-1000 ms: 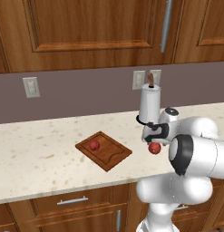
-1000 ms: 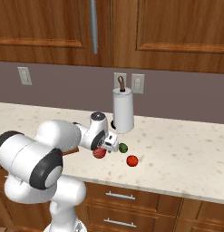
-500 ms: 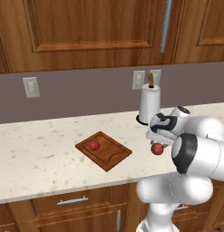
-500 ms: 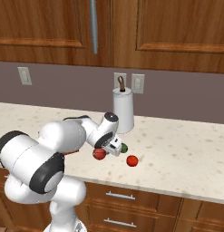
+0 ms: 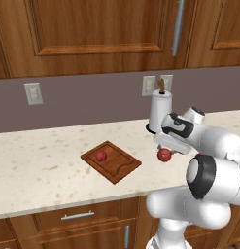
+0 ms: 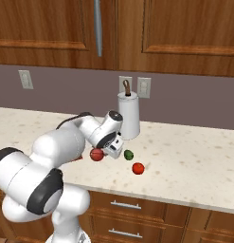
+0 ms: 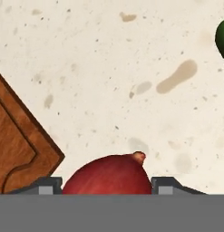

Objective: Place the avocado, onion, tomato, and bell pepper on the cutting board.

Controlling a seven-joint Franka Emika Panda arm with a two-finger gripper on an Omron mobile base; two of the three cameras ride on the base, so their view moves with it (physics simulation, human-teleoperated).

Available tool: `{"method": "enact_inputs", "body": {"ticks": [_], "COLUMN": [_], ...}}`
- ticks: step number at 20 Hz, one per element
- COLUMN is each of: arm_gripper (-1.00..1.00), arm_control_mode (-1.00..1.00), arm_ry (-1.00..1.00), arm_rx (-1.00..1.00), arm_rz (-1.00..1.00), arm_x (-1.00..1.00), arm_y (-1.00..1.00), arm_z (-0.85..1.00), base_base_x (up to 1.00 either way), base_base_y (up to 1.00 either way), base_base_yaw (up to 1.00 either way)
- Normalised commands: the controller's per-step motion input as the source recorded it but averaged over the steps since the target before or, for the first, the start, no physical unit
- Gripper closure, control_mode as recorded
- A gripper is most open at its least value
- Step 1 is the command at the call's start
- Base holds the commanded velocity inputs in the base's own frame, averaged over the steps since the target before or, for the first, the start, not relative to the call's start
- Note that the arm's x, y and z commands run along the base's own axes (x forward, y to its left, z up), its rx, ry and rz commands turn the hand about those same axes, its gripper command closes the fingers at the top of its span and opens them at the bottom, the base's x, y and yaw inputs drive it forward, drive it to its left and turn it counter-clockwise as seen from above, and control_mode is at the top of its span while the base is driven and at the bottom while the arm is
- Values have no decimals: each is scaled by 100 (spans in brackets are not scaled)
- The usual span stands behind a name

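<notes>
Onion sits gripped between the claw tips, held above the speckled worktop so it can travel to the board at its 9 o'clock. Avocado and tomato wait nearby; one red piece lies on the board. Wood cabinets hang above.

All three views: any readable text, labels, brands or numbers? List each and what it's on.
None. No readable word, brand, number or sign stands on anything.
The paper towel roll, wall outlets, cabinet doors, cutting board and counter are all bare.
The produce is unlabelled too: the avocado, the tomato, and the dark red onion between the gripper fingers.
</notes>
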Motion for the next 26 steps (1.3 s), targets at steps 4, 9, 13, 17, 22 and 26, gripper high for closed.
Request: {"method": "enact_inputs", "body": {"ticks": [4,9,13,17,22,26], "arm_gripper": [100,100,100,100,100,100], "arm_control_mode": [-100,-100,-100,-100,-100,-100], "arm_ry": [0,0,0,0,0,0], "arm_rx": [0,-2,-4,-5,-4,-2], "arm_rz": [0,0,0,0,0,0], "arm_x": [0,0,4,8,26,36], "arm_y": [68,70,64,63,43,14], "arm_z": [14,4,1,5,13,1], "base_base_x": [0,0,0,0,0,0], "base_base_y": [0,0,0,0,0,0], "base_base_yaw": [0,0,0,0,0,0]}}
